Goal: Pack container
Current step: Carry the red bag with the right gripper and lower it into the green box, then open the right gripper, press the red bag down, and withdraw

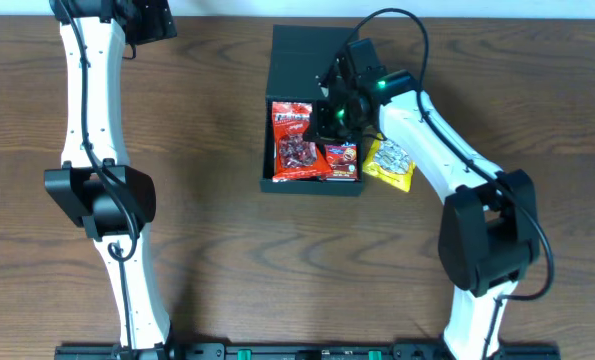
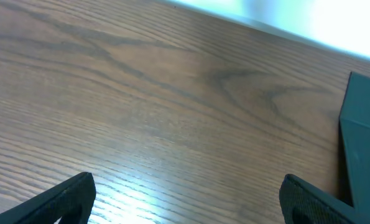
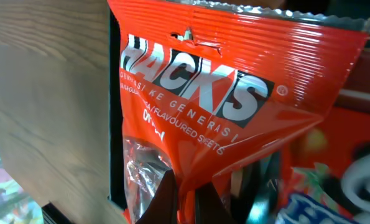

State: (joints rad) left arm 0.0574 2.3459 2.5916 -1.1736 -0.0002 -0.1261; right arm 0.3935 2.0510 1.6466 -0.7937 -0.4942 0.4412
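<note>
The dark teal-green container (image 1: 299, 60) sits at the table's back middle, lid flap open away from me. Inside lie a red "Hacks" candy bag (image 1: 293, 140) and a smaller red-and-blue snack pack (image 1: 342, 160). My right gripper (image 1: 335, 112) hovers over the container's right half, shut on the red Hacks bag (image 3: 234, 93), pinching its edge between both fingers (image 3: 194, 199). A yellow snack pack (image 1: 390, 164) lies just right of the container. My left gripper (image 2: 185, 199) is open and empty over bare wood at the far left back; the container's edge (image 2: 362, 143) shows to its right.
The wooden table (image 1: 217, 230) stretches bare to the left and front of the container. The left arm base stands at the front left, the right arm base at the front right.
</note>
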